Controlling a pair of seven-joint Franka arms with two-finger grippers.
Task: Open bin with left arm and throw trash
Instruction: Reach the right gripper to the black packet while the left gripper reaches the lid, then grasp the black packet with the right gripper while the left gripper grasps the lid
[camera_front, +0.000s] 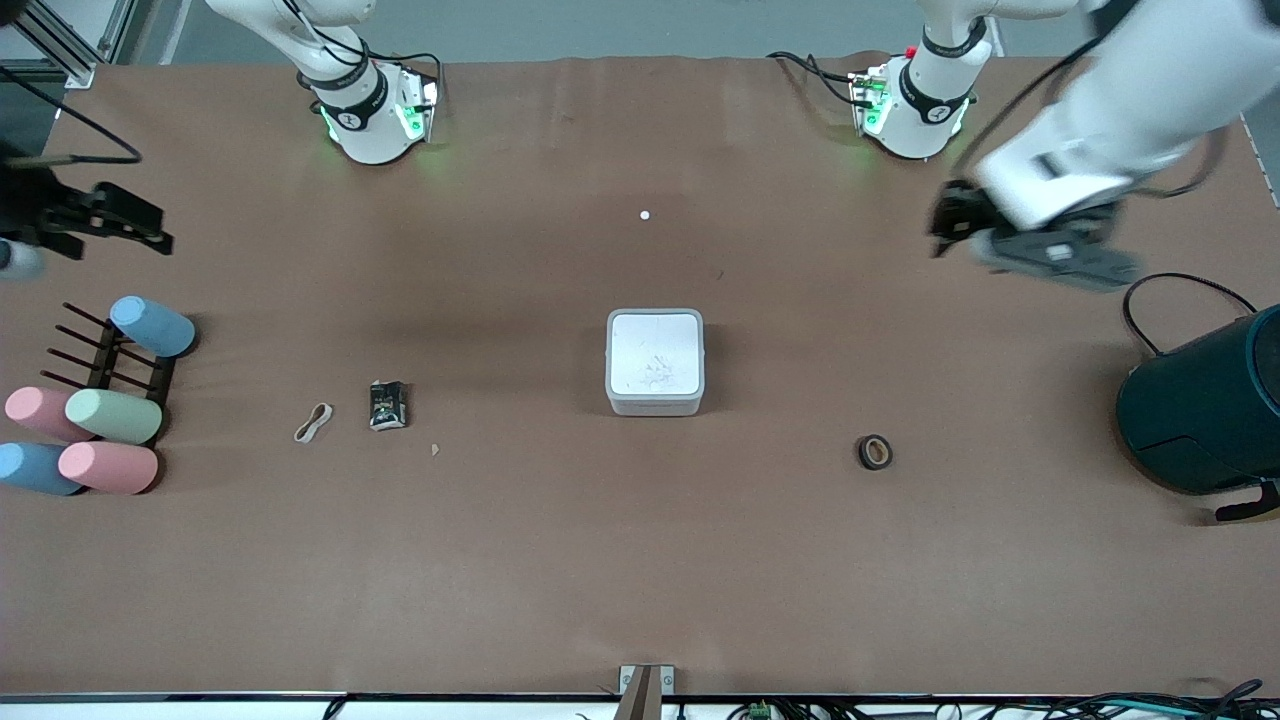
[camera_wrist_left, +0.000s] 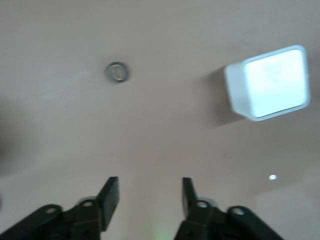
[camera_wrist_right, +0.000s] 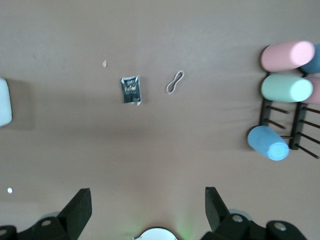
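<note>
Hanging in the air over bare bench at the left arm's end, the left gripper (camera_front: 1040, 250) is seen with its jaws partly parted and nothing between them; in the left wrist view (camera_wrist_left: 150, 197) only brown surface shows in the gap. The right gripper (camera_front: 110, 225) is held above the right arm's end of the bench, over the ground just beside the cup rack (camera_front: 110, 365), and its jaws are spread wide and empty, as the right wrist view (camera_wrist_right: 147, 210) confirms.

The bin (camera_front: 655, 362) is set at the middle of the bench with its flat white lid shut. The black tape roll (camera_front: 874, 452) lies flat toward the left arm's end, nearer to the front camera than the bin and well apart from it. The crumpled dark wrapper (camera_front: 388, 405) and the beige rubber-band loop (camera_front: 313, 423) lie near each other toward the right arm's end, not touching. A tiny tan scrap (camera_front: 435, 449) is seen close to the wrapper, and a white dot (camera_front: 644, 215) farther from the camera than the bin.

Pastel cups (camera_front: 112, 415) are laid on the rack, and a large dark teal container (camera_front: 1205, 410) stands at the left arm's edge, under and beside the left gripper. Nothing lies between that gripper and the bin.
</note>
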